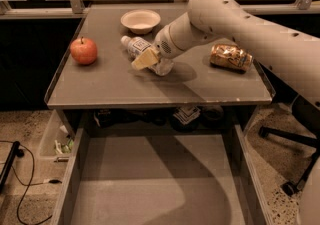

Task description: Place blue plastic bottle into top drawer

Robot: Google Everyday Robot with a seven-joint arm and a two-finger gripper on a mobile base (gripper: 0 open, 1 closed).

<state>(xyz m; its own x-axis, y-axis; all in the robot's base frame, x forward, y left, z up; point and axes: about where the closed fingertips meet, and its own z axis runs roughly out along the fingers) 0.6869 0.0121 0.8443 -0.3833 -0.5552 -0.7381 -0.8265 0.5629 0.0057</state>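
text: none readable | blue plastic bottle label: dark print illegible | jaws: at bottle

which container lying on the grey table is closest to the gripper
The small clear blue plastic bottle with the white cap: the gripper is right at it, while the gold-brown metal can lies well apart.

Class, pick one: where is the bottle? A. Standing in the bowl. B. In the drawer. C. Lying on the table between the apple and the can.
C: the bottle lies on the table, with the apple on one side, the can on the other, and the gripper at it.
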